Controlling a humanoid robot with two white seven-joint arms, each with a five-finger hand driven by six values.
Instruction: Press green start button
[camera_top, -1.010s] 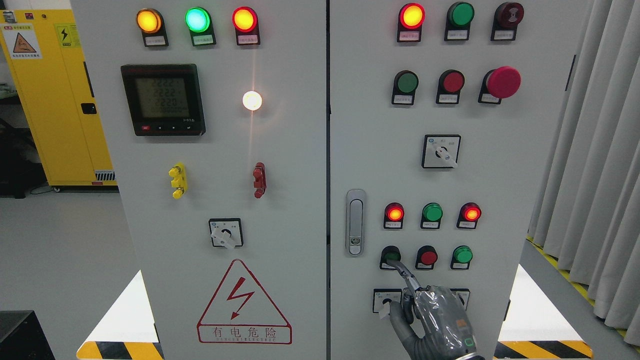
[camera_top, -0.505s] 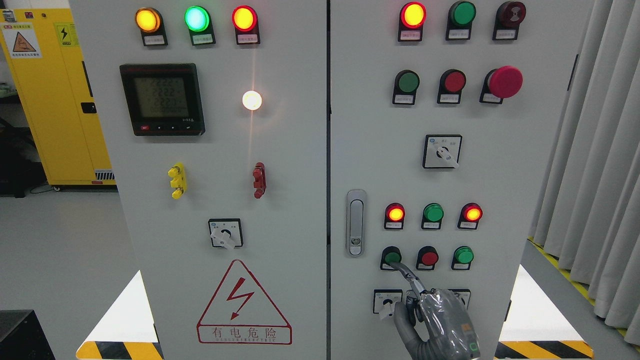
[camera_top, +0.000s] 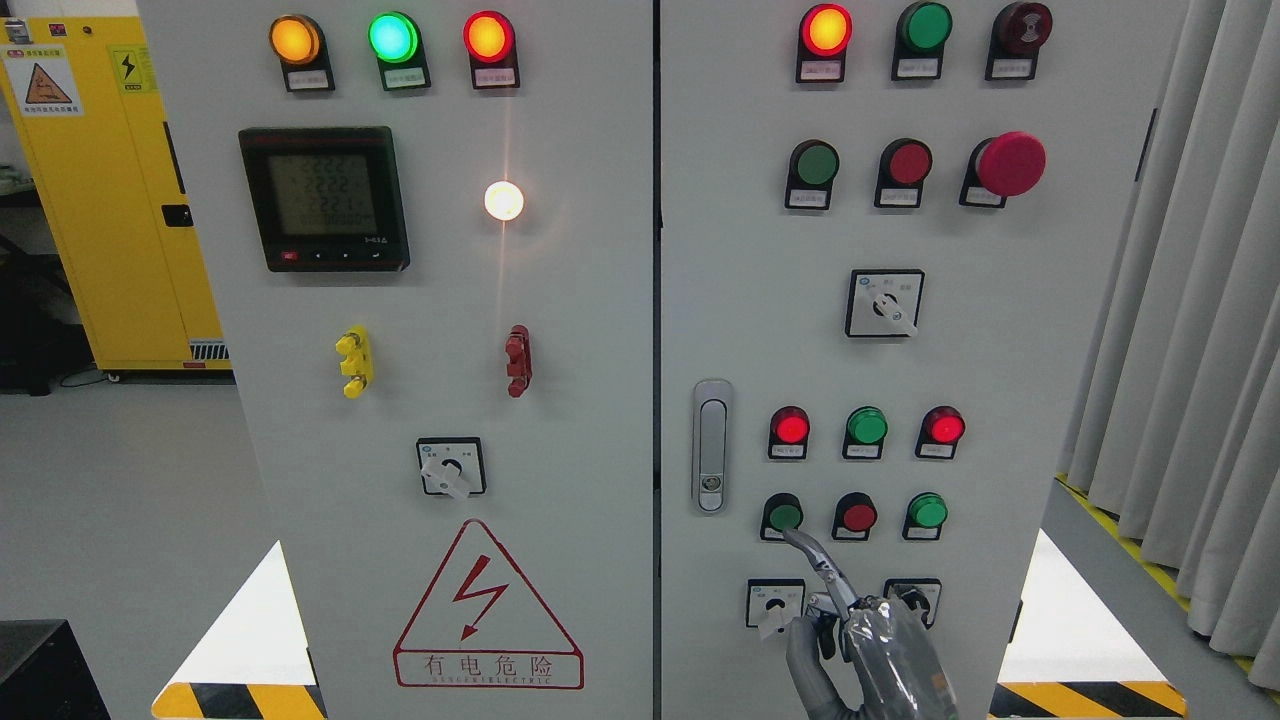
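Note:
The green start button (camera_top: 784, 515) is the left one in the low row of three buttons on the right cabinet door (camera_top: 1000, 350). My right hand (camera_top: 868, 645) comes up from the bottom edge below it. Its index finger (camera_top: 818, 562) is stretched up and to the left, and the other fingers are curled. The fingertip sits at the button's lower edge, touching or nearly touching it. The hand holds nothing. The left arm is out of view.
A red button (camera_top: 858, 516) and a second green button (camera_top: 928, 511) sit right of the start button. Above them are red (camera_top: 790, 428), green (camera_top: 866, 426) and red (camera_top: 944, 427) lamps. Two selector switches (camera_top: 775, 603) flank the hand. A door latch (camera_top: 711, 445) is to the left.
My right hand has sunk a little, and the fingertip has slid from the button's face to its lower edge. The two lit lamps above have gone from orange-red to plain red.

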